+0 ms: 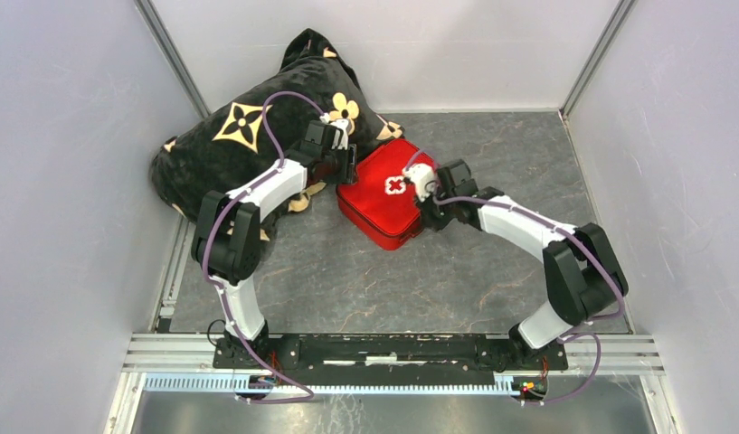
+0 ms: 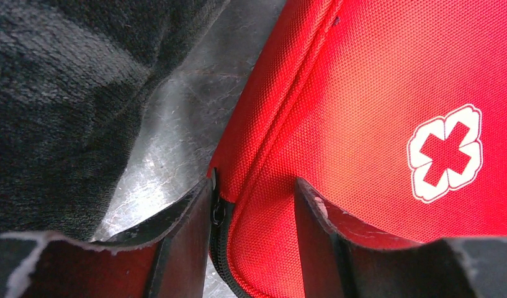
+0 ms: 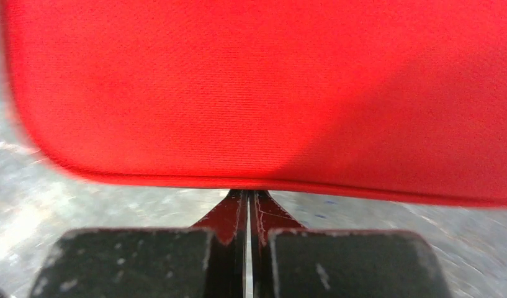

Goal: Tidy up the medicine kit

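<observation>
The red medicine kit (image 1: pixel 379 203) lies closed on the table, its white cross emblem (image 1: pixel 395 185) facing up. My left gripper (image 1: pixel 349 170) is at the kit's far-left corner. In the left wrist view its fingers (image 2: pixel 254 186) are apart and straddle that corner of the kit (image 2: pixel 362 93), the left finger against the black zipper pull (image 2: pixel 218 214). My right gripper (image 1: pixel 427 192) is at the kit's right edge. In the right wrist view it (image 3: pixel 249 192) is shut, its tips touching the kit's (image 3: pixel 257 87) lower rim; nothing is seen between the tips.
A big black pillow with gold flowers (image 1: pixel 248 136) lies at the back left, touching the kit's far side, and fills the left of the left wrist view (image 2: pixel 58 105). White walls enclose the grey table (image 1: pixel 347 280) on three sides.
</observation>
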### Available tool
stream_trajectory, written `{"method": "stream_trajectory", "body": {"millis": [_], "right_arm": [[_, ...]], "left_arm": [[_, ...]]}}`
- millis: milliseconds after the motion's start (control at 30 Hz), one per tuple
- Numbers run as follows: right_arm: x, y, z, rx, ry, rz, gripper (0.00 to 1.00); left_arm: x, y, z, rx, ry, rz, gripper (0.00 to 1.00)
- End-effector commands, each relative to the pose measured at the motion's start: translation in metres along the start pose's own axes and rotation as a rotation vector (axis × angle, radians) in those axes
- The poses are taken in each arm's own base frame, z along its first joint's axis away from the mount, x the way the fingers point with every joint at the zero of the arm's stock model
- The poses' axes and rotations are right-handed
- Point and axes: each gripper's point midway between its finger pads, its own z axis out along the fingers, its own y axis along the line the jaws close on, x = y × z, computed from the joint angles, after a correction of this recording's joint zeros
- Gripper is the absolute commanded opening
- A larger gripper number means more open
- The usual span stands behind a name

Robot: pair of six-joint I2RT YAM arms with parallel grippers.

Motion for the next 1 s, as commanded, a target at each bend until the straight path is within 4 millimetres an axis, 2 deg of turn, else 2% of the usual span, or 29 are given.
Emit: {"method": "stream_trajectory", "body": {"millis": [0,133,233,433,500,567,700,833,967], "right_arm": [[-0.010,0.095,-0.002,-0.312,-0.076,-0.079,0.00],[-0.025,0.108,-0.008,-0.333,-0.145,-0.058,0.00],[-0.030,0.128,-0.009,-0.389,-0.147,-0.073,0.00],[-0.024,0.163,-0.007,-0.461,-0.131,-0.117,0.00],[-0.021,0.167,-0.006,-0.454,-0.134,-0.109,0.00],[-0.018,0.152,-0.002,-0.351,-0.125,-0.069,0.00],[-0.006,0.083,-0.004,-0.013,-0.085,0.094,0.00],[-0.007,0.031,-0.013,0.092,-0.124,0.230,0.00],[-0.023,-0.009,-0.009,0.112,-0.144,0.262,0.00]], "left_arm": [[0.033,-0.040,0.003,0.094,0.118,-0.022,0.54],[0.034,-0.044,0.002,0.096,0.116,-0.017,0.53],[0.033,-0.047,0.001,0.097,0.114,-0.015,0.53],[0.032,-0.047,0.000,0.094,0.108,-0.016,0.53],[0.032,-0.047,-0.001,0.090,0.111,-0.017,0.53],[0.032,-0.045,-0.002,0.081,0.112,-0.016,0.53],[0.034,-0.043,-0.011,0.066,0.114,-0.017,0.53],[0.042,-0.057,-0.029,0.113,0.106,-0.017,0.53],[0.067,-0.083,-0.043,0.163,0.128,0.021,0.54]]}}
